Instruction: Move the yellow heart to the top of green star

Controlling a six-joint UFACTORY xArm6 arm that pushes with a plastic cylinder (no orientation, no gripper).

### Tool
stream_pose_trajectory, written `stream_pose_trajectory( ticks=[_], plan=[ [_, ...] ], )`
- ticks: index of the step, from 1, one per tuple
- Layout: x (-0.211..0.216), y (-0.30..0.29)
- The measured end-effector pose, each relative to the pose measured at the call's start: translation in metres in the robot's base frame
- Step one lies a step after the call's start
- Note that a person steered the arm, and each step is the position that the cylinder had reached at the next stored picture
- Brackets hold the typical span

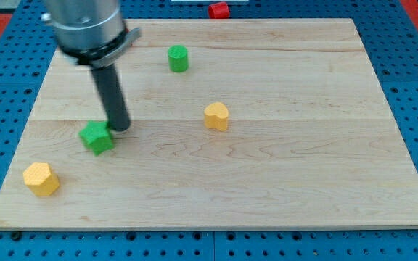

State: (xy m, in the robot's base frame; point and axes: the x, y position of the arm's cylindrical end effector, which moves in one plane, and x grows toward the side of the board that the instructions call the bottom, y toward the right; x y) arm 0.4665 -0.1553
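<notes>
The yellow heart (216,116) lies near the middle of the wooden board (281,181). The green star (96,137) lies at the view's left, well to the left of the heart and slightly lower. My tip (120,128) stands right beside the star's upper right edge, touching or nearly touching it. The heart is far to the right of my tip.
A green round block (178,58) stands near the board's top, left of centre. A yellow hexagonal block (41,179) lies at the bottom left corner. A red block (219,10) sits off the board at the view's top, on the blue pegboard.
</notes>
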Motion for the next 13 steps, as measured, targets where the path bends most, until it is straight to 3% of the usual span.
stream_pose_trajectory(
  ticks=[2, 3, 4, 5, 6, 11, 13],
  plan=[
    [0.057, -0.027],
    [0.052, 0.005],
    [0.063, 0.120],
    [0.021, 0.203],
    [-0.025, 0.225],
    [-0.001, -0.027],
    [-0.032, -0.045]
  ],
)
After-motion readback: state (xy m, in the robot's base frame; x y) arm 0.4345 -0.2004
